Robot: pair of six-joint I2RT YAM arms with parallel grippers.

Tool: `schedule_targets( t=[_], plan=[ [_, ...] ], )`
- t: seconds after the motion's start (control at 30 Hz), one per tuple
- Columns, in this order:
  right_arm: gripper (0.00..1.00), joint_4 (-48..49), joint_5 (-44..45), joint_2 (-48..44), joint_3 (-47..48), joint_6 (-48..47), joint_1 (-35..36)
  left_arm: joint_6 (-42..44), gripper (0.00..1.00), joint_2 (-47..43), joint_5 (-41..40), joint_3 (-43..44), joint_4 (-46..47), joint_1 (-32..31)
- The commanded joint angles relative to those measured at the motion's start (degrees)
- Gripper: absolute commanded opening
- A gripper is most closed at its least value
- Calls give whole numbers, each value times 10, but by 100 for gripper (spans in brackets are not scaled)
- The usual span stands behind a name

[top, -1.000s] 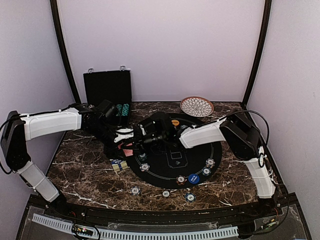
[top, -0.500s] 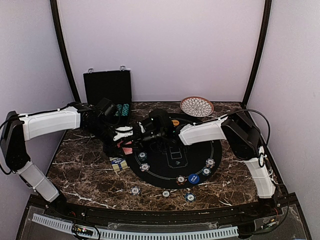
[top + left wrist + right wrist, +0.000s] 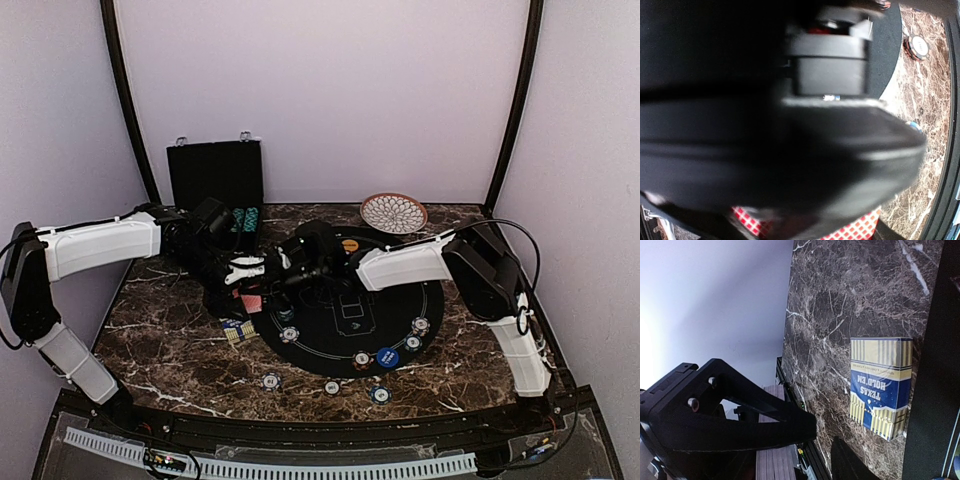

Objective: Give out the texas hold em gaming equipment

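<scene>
Top view. Note left claw [image 3: 243, 272] pressed together, with right claw [image 3: 287, 265] close beside it at 10 o'clock on the black mat [image 3: 320, 340]. Find red-backed cards [image 3: 252, 300] directly under left claw; cannot tell whether clamped. Locate card box [image 3: 236, 331] on bench [image 3: 170, 340] at 8 o'clock off the mat, poker chips [image 3: 362, 358] and blue button [image 3: 388, 357] near 5 o'clock, orange button [image 3: 350, 244] at 12.

Left wrist view. Mostly blur; see red-checked cards at 6 o'clock.

Right wrist view. Read right claw as apart, holding nothing; see card box at 3 o'clock.
</scene>
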Motion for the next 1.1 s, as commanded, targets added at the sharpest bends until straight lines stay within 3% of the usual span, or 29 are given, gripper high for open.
schedule_targets(
  t=[0.0, 0.47, 0.83, 0.9, 1.07],
  plan=[
    [50, 8, 16, -16, -2, 3, -6, 6, 35, -22, 0, 12, -25, -3],
    [45, -56, 20, -42, -20, -37, -8, 3, 32, -27, -11, 12, -24, -3],
    [32, -44, 16, -63, -56, -36, -12, -10, 28, -34, -6, 11, -20, -3],
    [32, -42, 17, -68, -62, -36, -12, -10, 28, -34, -9, 10, -19, -3],
    [44, -38, 20, -75, -67, -37, -11, -11, 27, -34, -11, 10, -18, -3]
  ],
)
